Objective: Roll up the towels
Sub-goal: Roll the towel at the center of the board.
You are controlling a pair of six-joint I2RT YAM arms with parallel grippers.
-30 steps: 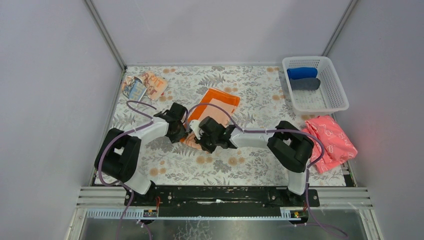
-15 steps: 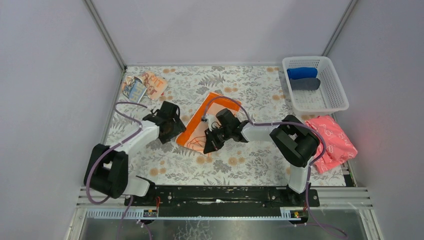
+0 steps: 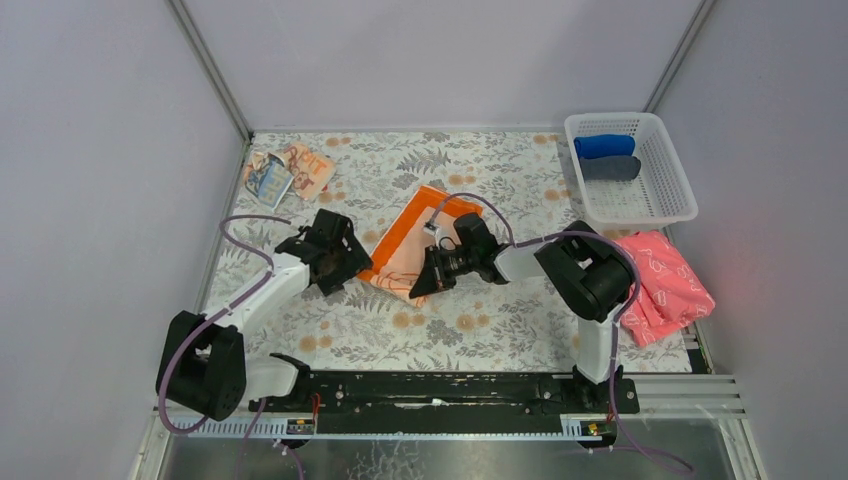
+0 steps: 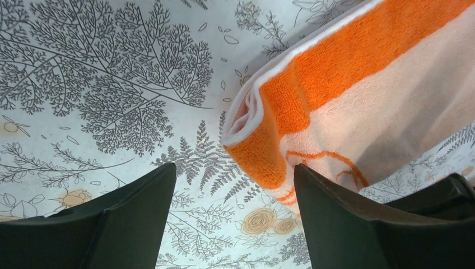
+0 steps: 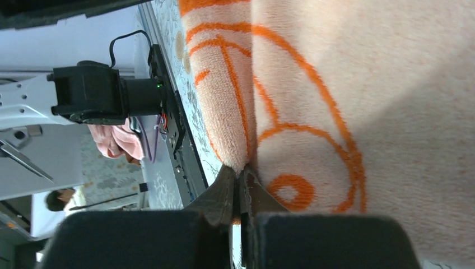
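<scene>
The orange-bordered towel with a cream centre lies mid-table, its near end lifted. My right gripper is shut on that near edge; in the right wrist view the closed tips pinch a fold of the peach cloth. My left gripper is open and empty, just left of the towel. In the left wrist view the towel's folded orange corner lies ahead of the gap between the fingers. The pale peach towel with orange lettering lies crumpled at the back left.
A white basket at the back right holds a blue roll and a dark grey roll. A pink patterned cloth lies in front of it at the right edge. Grey walls enclose the table.
My left gripper has risen a little and opened wider. My right gripper has risen a little, still holding the towel's edge.
</scene>
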